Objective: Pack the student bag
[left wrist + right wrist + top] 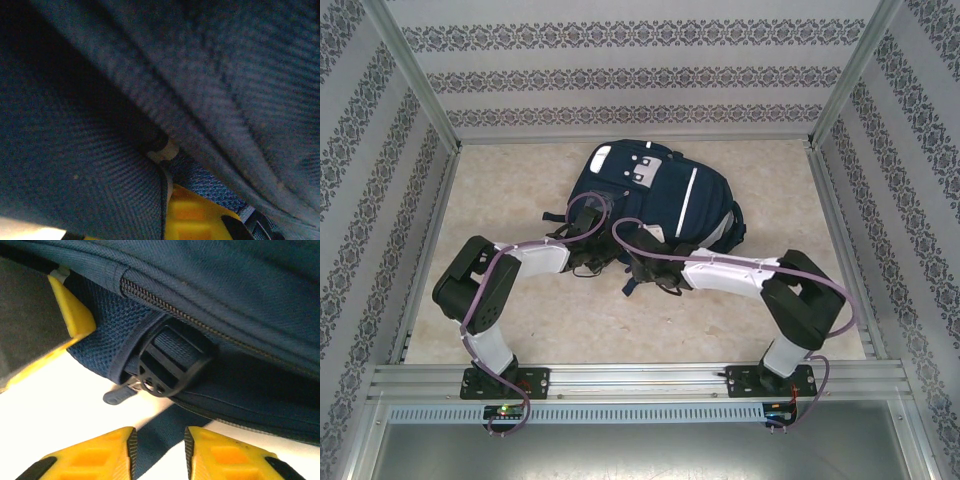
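Grip check at the student bag (655, 195)

On my right end effector (160, 446) I see the fingers slightly apart, with a dark strap (159, 432) in the gap and a black buckle (165, 367) just beyond. My left end effector (586, 250) is closed, pressed into navy fabric. The student bag lies flat mid-worktop (510, 190), its top end away from both arms.

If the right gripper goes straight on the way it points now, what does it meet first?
Most likely the black buckle on the student bag, straight ahead of the right gripper. A dark strap lies between its open fingers. Depth is hard to judge.
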You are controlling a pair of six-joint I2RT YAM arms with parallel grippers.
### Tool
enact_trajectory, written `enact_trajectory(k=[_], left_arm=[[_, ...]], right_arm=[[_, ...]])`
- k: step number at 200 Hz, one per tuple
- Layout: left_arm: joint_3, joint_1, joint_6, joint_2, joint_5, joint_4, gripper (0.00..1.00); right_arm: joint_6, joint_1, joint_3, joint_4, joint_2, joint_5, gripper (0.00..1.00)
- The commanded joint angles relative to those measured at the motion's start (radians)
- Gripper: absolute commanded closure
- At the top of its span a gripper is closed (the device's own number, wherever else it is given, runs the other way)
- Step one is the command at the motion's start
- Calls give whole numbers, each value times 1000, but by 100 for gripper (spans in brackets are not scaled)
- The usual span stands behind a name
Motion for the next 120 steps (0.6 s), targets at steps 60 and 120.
enact_trajectory(k=[60, 120], left_arm=[[32, -18, 30, 43, 20, -12, 100], [31, -17, 41, 37, 40, -19, 100]], right_arm=[[288, -15, 55, 126, 146, -40, 65], [367, -29, 85, 106, 226, 21, 66]])
